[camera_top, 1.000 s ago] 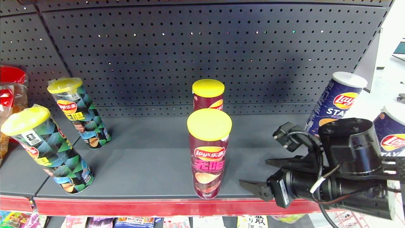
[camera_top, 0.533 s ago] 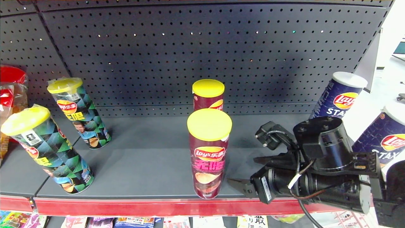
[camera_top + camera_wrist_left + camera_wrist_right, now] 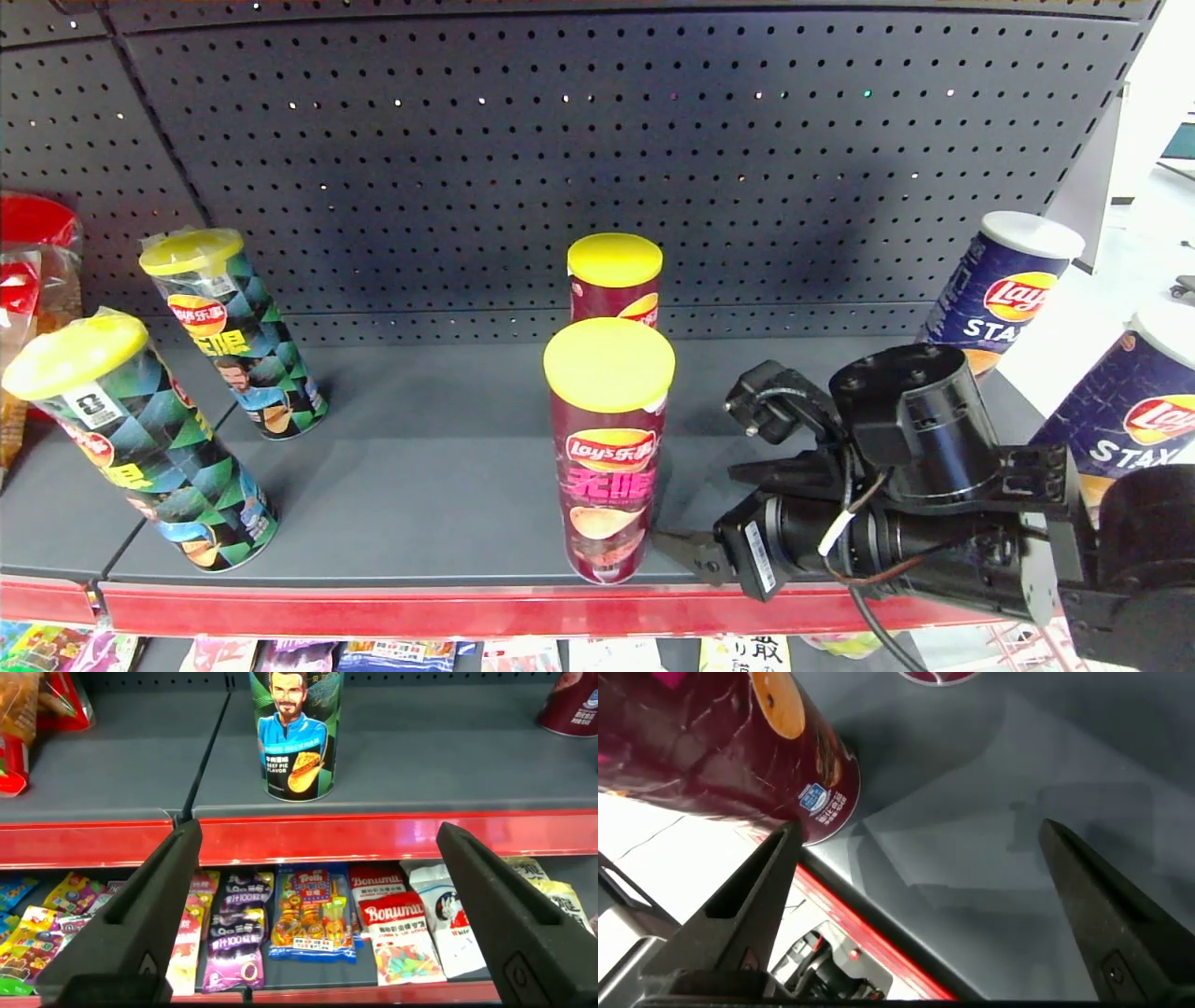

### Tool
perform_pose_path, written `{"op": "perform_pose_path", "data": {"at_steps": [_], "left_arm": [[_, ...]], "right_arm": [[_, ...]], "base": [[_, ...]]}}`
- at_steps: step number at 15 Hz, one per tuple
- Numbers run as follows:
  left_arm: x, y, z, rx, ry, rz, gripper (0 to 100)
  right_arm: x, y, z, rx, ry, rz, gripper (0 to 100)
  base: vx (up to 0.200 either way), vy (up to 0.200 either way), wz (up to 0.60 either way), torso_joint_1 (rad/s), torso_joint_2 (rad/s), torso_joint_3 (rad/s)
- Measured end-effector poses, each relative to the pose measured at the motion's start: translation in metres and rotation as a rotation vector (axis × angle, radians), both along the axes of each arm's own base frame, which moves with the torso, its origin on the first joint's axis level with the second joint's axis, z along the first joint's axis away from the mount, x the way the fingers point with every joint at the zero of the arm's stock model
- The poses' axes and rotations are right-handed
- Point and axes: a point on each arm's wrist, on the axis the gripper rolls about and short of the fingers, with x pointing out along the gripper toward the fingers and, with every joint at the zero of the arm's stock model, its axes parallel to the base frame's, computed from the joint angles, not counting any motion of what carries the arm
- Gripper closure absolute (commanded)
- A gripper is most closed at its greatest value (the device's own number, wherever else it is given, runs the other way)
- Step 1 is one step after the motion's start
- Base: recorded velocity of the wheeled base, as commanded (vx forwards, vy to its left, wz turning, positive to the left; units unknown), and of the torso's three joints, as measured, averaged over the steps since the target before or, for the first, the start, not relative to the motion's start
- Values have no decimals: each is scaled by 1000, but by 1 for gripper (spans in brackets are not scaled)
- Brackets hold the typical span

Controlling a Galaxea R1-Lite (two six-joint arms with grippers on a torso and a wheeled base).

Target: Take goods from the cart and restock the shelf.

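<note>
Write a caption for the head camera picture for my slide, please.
The right gripper, open, sits beside the front maroon can on the grey shelf.

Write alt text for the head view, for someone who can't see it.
The right gripper, fingers open, sits low before a grey shelf, its nearer fingertip beside the base of the front maroon can with a yellow lid. A second maroon can stands behind it; two green patterned cans stand left, two blue cans right.

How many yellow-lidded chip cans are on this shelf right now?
4: front teal-patterned can and rear teal-patterned can at the left; front maroon can and rear maroon can mid-shelf. More may hide behind.
</note>
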Motion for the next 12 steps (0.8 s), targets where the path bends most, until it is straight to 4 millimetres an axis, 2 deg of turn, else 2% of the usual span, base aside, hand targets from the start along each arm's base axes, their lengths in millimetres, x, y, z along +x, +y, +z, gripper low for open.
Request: {"op": "perform_pose_path", "data": {"at_steps": [8,12], "left_arm": [[0,0,0,0,0,0,0],[0,0,0,0,0,0,0]], "right_arm": [[4,4,-1,-7,-6,6,0],[-9,-13,3,-1,-13,-2,0]], "base": [[0,0,0,0,0,0],[0,0,0,0,0,0]]}}
